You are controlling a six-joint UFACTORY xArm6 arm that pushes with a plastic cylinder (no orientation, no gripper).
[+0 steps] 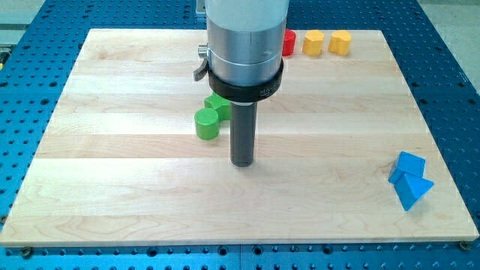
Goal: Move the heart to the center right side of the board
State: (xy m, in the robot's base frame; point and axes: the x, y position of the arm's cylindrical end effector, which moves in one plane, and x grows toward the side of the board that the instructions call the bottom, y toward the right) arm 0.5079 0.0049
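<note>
Two yellow blocks sit near the board's top edge, right of the arm. The right one (340, 43) looks like the heart, and the left one (313, 43) looks like a hexagon. My tip (241, 163) rests on the board near the middle, far below and to the left of both yellow blocks and touching no block. A green cylinder (206, 124) stands just up and left of the tip.
A second green block (217, 105) lies behind the cylinder, partly hidden by the rod. A red block (288, 43) peeks out beside the arm at the top. A blue cube (409, 163) and a blue triangle (412, 191) touch near the lower right edge of the wooden board (112, 187).
</note>
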